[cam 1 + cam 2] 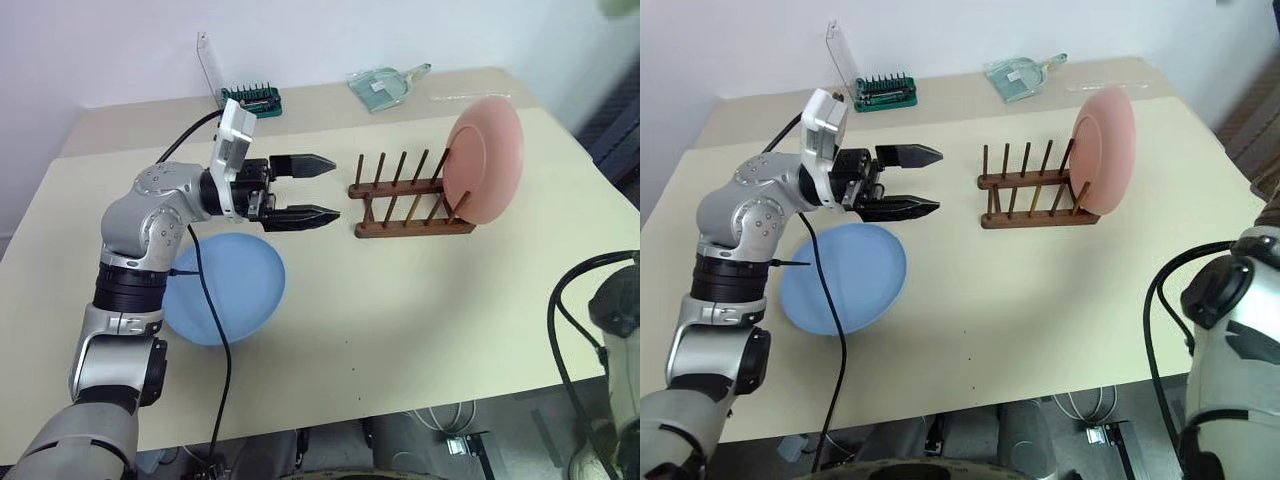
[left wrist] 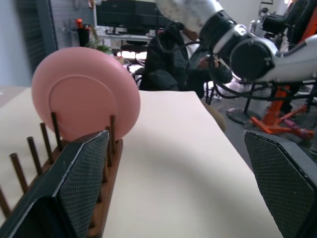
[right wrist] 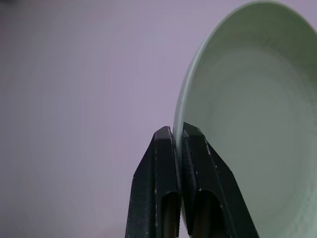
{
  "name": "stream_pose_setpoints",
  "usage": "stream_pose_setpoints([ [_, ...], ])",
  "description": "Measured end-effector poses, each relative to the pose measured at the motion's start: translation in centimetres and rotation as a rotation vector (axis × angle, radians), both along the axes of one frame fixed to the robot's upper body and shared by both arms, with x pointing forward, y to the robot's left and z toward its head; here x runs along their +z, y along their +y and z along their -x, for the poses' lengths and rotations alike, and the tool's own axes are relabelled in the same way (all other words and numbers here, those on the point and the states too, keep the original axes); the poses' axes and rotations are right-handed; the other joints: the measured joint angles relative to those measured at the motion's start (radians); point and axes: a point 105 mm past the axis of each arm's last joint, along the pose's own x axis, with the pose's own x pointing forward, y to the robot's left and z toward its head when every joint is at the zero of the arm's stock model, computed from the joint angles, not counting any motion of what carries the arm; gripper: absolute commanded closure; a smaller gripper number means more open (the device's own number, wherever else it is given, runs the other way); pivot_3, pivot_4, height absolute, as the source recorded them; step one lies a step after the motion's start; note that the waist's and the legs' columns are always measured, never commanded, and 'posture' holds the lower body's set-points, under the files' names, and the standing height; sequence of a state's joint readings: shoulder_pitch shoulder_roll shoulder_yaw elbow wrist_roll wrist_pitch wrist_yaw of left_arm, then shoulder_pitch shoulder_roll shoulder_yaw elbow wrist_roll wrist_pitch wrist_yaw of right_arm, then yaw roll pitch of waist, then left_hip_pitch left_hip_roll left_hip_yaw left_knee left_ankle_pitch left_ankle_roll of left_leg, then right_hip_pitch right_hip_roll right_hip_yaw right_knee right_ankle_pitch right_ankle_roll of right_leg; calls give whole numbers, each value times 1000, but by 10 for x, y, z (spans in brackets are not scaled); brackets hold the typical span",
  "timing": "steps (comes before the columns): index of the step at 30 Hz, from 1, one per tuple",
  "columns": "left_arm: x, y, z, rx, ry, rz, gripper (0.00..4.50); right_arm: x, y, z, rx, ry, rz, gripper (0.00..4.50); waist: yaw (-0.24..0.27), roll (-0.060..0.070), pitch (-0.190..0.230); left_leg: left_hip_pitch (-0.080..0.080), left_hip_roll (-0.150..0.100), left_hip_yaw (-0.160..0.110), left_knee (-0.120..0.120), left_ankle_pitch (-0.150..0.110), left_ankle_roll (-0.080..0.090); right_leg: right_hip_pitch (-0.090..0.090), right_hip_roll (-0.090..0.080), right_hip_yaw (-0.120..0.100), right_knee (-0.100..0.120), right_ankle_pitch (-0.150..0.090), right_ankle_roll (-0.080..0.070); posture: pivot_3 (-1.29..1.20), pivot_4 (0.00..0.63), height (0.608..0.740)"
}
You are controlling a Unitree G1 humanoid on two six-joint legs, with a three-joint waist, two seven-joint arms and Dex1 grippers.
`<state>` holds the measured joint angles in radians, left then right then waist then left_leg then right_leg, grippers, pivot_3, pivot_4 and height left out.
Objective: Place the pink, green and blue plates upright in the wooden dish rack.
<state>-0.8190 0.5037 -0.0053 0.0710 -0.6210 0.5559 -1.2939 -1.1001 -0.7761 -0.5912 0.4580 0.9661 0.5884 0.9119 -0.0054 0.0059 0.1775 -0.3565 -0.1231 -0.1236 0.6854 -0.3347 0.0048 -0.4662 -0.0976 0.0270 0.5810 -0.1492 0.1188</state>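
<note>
Nearest: right gripper pinched tight on rim of green plate, plate lifted clear against bare wall. Thin edge grip only, so likely to pivot or slide out on any quick swing; a tilted plate would strike peg tops instead of dropping between them.

Blue plate flat on table, near edge, untouched. Cable of left arm draped across it, which could snag or drag at pickup.

Left gripper hovering level well above table, fingers spread wide, nothing held, tips aimed at near end of wooden dish rack. Parked close enough to crowd an approach from that side; possible clash with incoming plate.

Pink plate already upright, in end slot of rack farthest from left gripper, leaning slightly. Free pegs beside it; a bump there could tip pink plate or shove the light rack.

Far edge: green tray of bits, clear dustpan, well apart, no obstruction.
</note>
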Motion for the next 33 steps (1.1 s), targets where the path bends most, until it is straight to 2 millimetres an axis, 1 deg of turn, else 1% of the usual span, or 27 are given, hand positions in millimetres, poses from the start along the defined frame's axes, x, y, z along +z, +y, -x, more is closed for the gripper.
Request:
stream_pose_setpoints([
  [2,0,1,-1,9,2,1,0,-8,18,8,177,97,14,4481,0,0,0,0,0,0,0,0,0,0,0,0,0,0,0,0,150,740],
  [4,-1,2,-3,13,3,2,0,-22,30,11,302,207,32,4481,-1,0,0,0,0,0,0,0,0,0,0,0,0,0,0,0,150,740],
  [8,-3,9,-7,39,0,-7,0,-70,44,7,377,442,140,4481,-4,0,0,0,0,2,0,0,0,-1,0,0,0,0,0,0,150,740],
  [10,-3,11,-8,47,-16,-16,0,-84,47,2,392,508,152,4481,-6,0,0,0,0,3,0,0,0,-1,0,1,0,0,0,0,150,740],
  [16,-2,14,-9,62,-42,-32,0,-96,41,-9,389,579,106,4481,-6,0,0,0,0,4,0,0,1,-1,0,1,1,0,0,0,150,740],
  [20,-3,14,-9,66,-40,-32,0,-104,45,-13,387,608,126,4481,-6,0,0,0,0,4,0,0,1,-1,0,1,0,0,0,0,150,740],
  [26,-7,16,-8,78,-29,-38,0,-128,49,-21,366,691,143,4481,-6,0,0,0,0,4,0,0,0,-1,0,1,1,0,0,0,150,740],
  [33,-7,16,-8,84,-32,-38,0,-139,53,-29,327,728,169,4481,-6,0,0,0,0,4,0,0,0,-1,0,1,1,0,0,0,150,740],
])
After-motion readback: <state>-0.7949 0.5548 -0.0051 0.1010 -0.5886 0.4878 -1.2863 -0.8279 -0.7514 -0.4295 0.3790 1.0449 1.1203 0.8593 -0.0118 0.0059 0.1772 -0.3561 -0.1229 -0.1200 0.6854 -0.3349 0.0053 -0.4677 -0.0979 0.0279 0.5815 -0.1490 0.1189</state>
